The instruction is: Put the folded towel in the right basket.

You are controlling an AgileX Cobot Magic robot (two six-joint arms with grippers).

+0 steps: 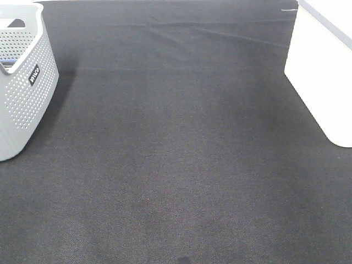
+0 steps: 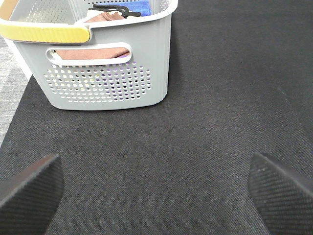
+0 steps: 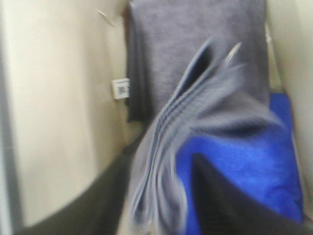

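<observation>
The folded towel [image 3: 210,107] is light grey with striped edges and looks blurred in the right wrist view. It hangs inside the white right basket [image 3: 58,122], over a blue towel [image 3: 254,166] and a darker grey towel [image 3: 195,44]. My right gripper [image 3: 161,166] has its dark fingers [image 3: 230,205] close on either side of the folded towel's lower end and is opening. The right basket also shows in the exterior view [image 1: 324,71], where neither arm is seen. My left gripper [image 2: 156,191] is open and empty, well above the black mat [image 2: 220,98].
A grey perforated basket [image 1: 22,93] stands at the left of the mat. In the left wrist view it [image 2: 112,73] holds brown and blue towels and has a yellow-padded rim. The black mat [image 1: 181,154] lies between the two baskets.
</observation>
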